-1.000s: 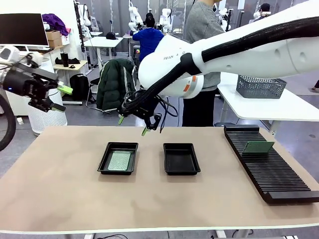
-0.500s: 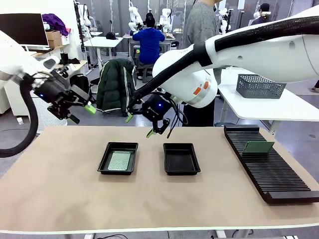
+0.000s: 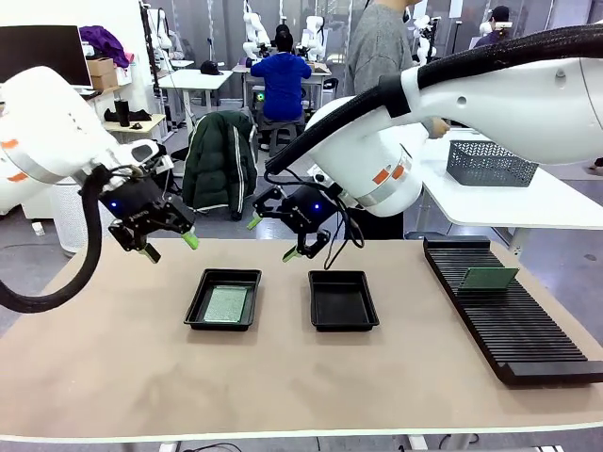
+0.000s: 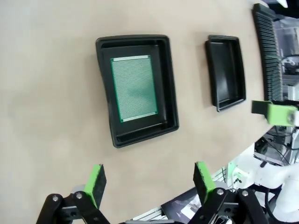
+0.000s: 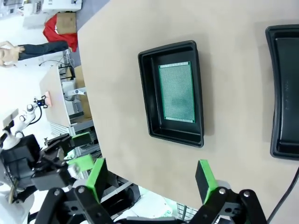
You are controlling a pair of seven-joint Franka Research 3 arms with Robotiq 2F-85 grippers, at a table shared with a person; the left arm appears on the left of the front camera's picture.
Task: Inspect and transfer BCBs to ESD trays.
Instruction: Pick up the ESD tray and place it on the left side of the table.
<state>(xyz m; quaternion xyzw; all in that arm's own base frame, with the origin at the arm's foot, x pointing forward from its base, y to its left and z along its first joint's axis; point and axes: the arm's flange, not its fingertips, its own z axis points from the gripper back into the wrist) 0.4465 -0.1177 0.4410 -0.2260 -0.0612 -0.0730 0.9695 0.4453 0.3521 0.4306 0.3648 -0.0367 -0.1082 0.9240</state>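
Note:
Two black ESD trays lie side by side mid-table. The left tray [image 3: 200, 299] holds a green BCB [image 3: 225, 303] lying flat; the right tray [image 3: 343, 301] is bare. Another BCB [image 3: 488, 279] stands in the slotted rack. My left gripper [image 3: 171, 247] hovers open above the table, back-left of the left tray. My right gripper [image 3: 272, 237] hangs open over the far edge between the trays. The left wrist view looks down on the boarded tray [image 4: 105, 93], its BCB [image 4: 136, 88] and the empty tray [image 4: 226, 72]. In the right wrist view the BCB [image 5: 176, 92] lies beyond the open right gripper [image 5: 152, 179].
A long black slotted rack [image 3: 513, 320] runs along the table's right side. A person [image 3: 382, 56] stands beyond the far edge, behind my right arm. A white side table with a grey basket [image 3: 492, 164] is at the back right. Bare tabletop lies in front of the trays.
My left arm has swung right and down to the table's far left area. My right gripper has drifted right. Both stay open; the boards and trays have not moved.

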